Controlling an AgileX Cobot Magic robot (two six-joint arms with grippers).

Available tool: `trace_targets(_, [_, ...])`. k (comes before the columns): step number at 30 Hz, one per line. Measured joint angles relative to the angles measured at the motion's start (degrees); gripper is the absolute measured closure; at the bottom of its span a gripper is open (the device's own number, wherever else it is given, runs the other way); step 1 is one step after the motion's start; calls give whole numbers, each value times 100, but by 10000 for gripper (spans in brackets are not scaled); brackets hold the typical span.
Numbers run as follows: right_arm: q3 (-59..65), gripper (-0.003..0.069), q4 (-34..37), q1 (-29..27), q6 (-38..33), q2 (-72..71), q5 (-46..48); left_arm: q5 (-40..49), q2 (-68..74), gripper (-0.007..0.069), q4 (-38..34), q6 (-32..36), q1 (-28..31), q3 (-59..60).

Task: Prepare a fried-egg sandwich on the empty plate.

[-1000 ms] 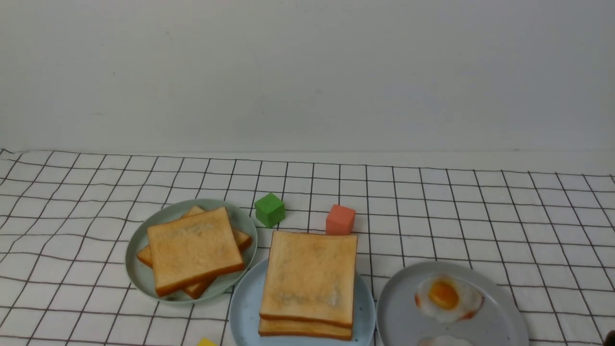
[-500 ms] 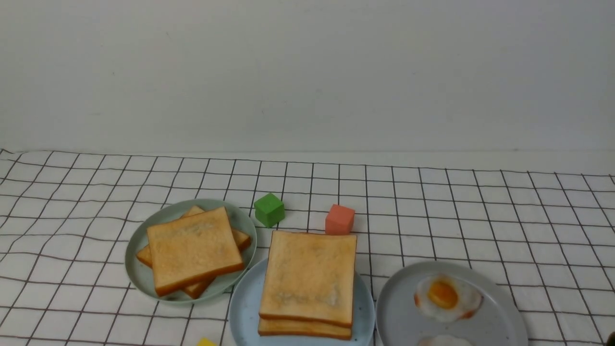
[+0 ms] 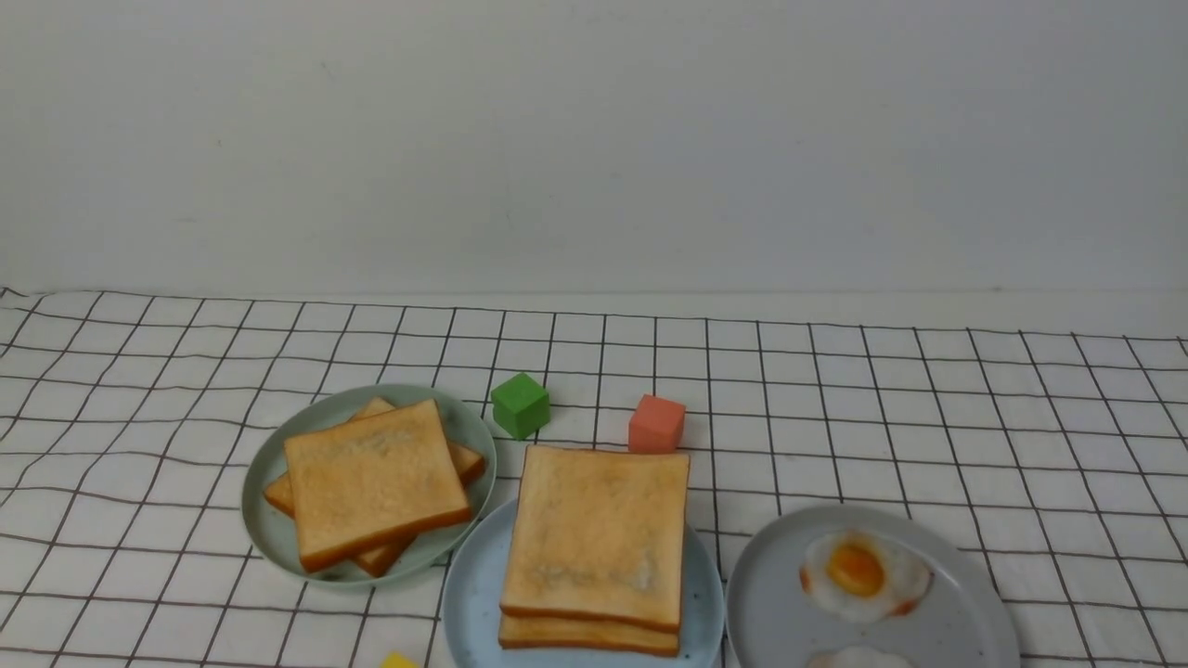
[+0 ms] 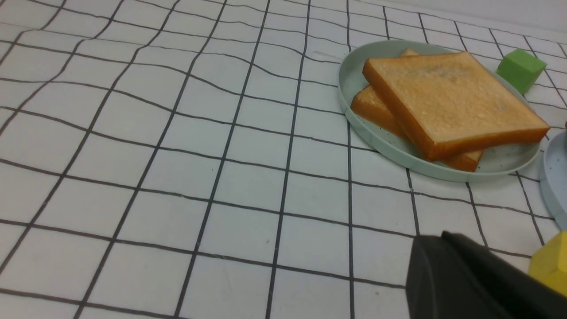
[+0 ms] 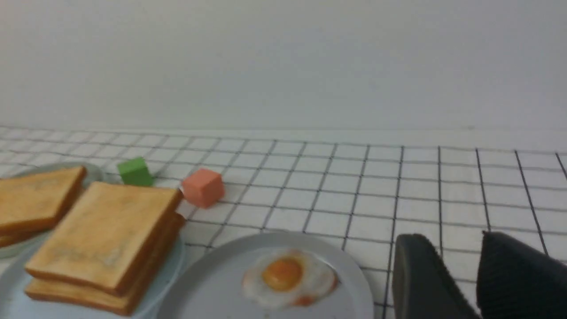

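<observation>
The fried-egg sandwich (image 3: 594, 547) sits on the light-blue plate (image 3: 473, 594), with the green plate (image 3: 269, 529) of spare toast (image 3: 371, 482) on our left and the grey plate (image 3: 780, 612) on our right. The left gripper (image 4: 478, 283) is nearly closed, while the right gripper (image 5: 465, 274) hangs by the grey plate, fingers a bit apart and holding nothing.
</observation>
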Motion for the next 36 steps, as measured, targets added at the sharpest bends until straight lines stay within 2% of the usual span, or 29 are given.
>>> trace_targets(6, [975, 427, -146, -14, 49, 0, -117, -7, 0, 606, 0, 0, 0, 1])
trace_targets(36, [1004, 421, -172, -71, 60, 0, -253, 0, 0, 578, 13, 0, 0, 1])
